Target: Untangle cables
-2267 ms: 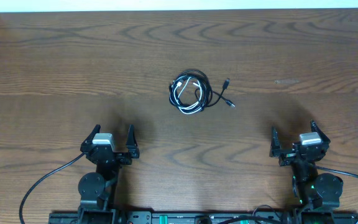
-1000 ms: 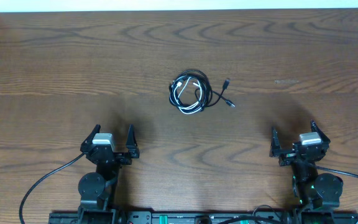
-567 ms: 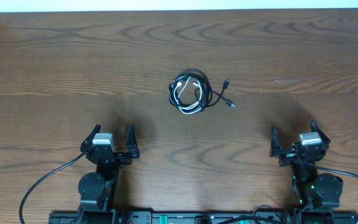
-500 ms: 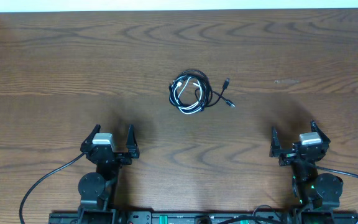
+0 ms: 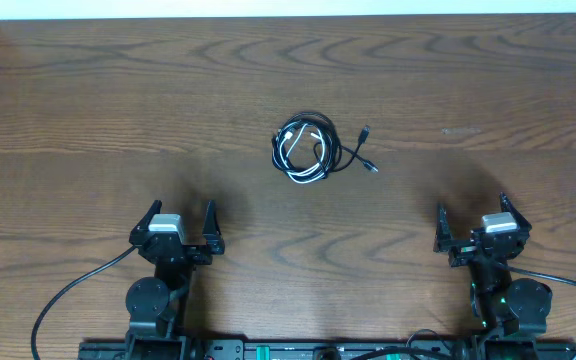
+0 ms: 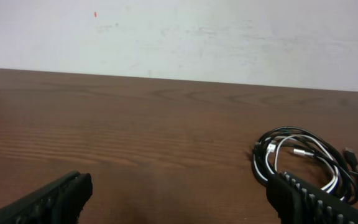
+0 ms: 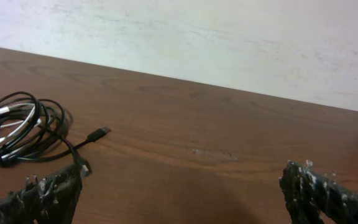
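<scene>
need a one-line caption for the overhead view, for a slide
Black and white cables lie coiled together in the middle of the table; left gripper and right gripper open, empty, well short of them.

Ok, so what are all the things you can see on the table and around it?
cables: one tangled bundle, black cords plus one white, mid-table, ahead of both arms
plug ends: two, small and black, loose just right of the bundle
table: one, brown wood, under everything
wall: one, white, behind the far table edge
arm wires: two, thick and black, looping out from the arm bases at the near edge
left gripper: one, black, near edge on the left, open and holding nothing
right gripper: one, black, near edge on the right, open and holding nothing
</scene>
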`<state>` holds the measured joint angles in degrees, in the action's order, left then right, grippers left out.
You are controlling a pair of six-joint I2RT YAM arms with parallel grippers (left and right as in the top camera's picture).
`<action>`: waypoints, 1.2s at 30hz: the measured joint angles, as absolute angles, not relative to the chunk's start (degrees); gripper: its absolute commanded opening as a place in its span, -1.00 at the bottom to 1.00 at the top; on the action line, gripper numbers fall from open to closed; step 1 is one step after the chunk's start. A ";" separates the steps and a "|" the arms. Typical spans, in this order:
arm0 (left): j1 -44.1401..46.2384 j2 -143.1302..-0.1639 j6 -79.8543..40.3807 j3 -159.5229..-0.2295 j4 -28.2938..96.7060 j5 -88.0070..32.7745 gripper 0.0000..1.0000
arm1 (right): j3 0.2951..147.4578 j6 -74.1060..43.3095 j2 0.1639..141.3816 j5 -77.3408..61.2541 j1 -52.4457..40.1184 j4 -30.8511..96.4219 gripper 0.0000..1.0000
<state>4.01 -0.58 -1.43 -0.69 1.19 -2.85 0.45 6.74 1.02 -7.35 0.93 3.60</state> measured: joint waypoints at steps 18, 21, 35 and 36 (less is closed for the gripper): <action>4.01 -0.58 -1.43 -0.69 1.19 -2.85 0.92 | 0.45 6.74 1.02 -7.05 0.93 3.60 0.99; 4.01 -0.58 -1.43 -0.69 1.21 -2.85 0.92 | 0.45 6.74 1.02 -7.05 0.93 3.60 0.98; 4.01 -1.30 -1.41 -0.69 1.17 -2.85 0.92 | 0.45 6.74 1.02 -7.05 0.93 3.60 0.98; 4.01 -1.50 -1.43 -0.69 1.17 -2.85 0.92 | 0.45 6.74 1.02 -7.05 0.93 3.60 0.99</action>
